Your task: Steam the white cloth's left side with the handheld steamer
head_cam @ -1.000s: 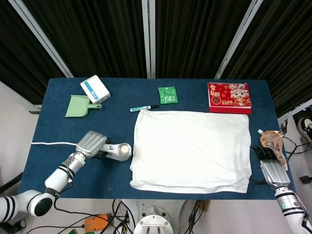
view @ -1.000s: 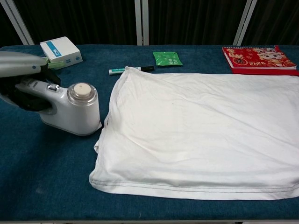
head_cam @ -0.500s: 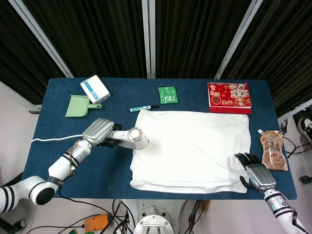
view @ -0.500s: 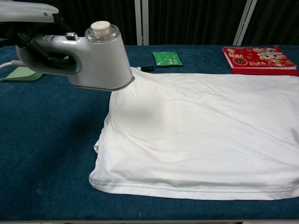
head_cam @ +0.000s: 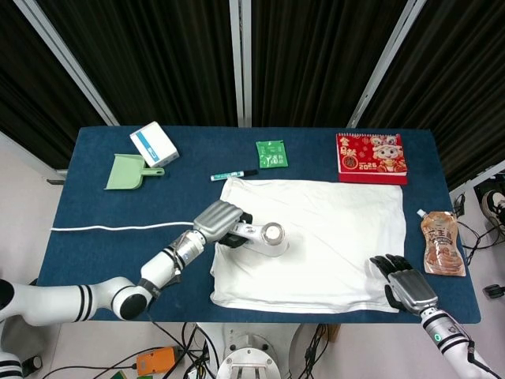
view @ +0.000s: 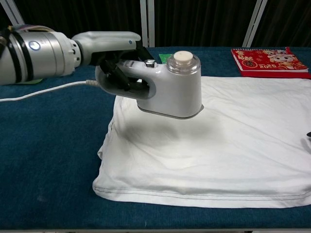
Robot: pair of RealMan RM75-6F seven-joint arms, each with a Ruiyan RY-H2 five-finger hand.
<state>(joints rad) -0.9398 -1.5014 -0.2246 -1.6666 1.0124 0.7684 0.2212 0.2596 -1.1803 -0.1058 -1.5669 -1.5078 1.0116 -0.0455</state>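
L hand [head_cam: 218, 220] is wrapped round the handle of the steamer [view: 170, 90], fingers closed on the grip. In the chest view the steamer hangs above the cloth [head_cam: 316, 237] w/ a shadow under it, so it looks lifted, not touching, though the gap is hard to judge. Soleplate faces down; cap on top. A white cord [head_cam: 118, 227] trails off left across the blue table [head_cam: 95, 205].

Cloth lies flat, mid-table, long axis running left-right. Steamer sits over its left half, roughly mid-way near to far, body pointing right w/ handle back toward the L arm. So the target zone is directly below and around the steamer: the left edge lies just left of it, the near-left corner toward the robot. Judged next: lower a bit and sweep along the left strip, near to far; no big reach needed.

R hand [head_cam: 404, 283] hovers at the near-right corner of the cloth, fingers part spread, holding nothing; can't tell if it touches the fabric. L arm clearly the one for this job; R is well apart from the left side, could only pin the near-right corner.

Off the cloth, not in the way: pen [head_cam: 233, 174], green packet [head_cam: 271, 153], red book [head_cam: 371, 157], white box [head_cam: 154, 144], green dustpan [head_cam: 130, 172], snack pouch [head_cam: 441, 242].
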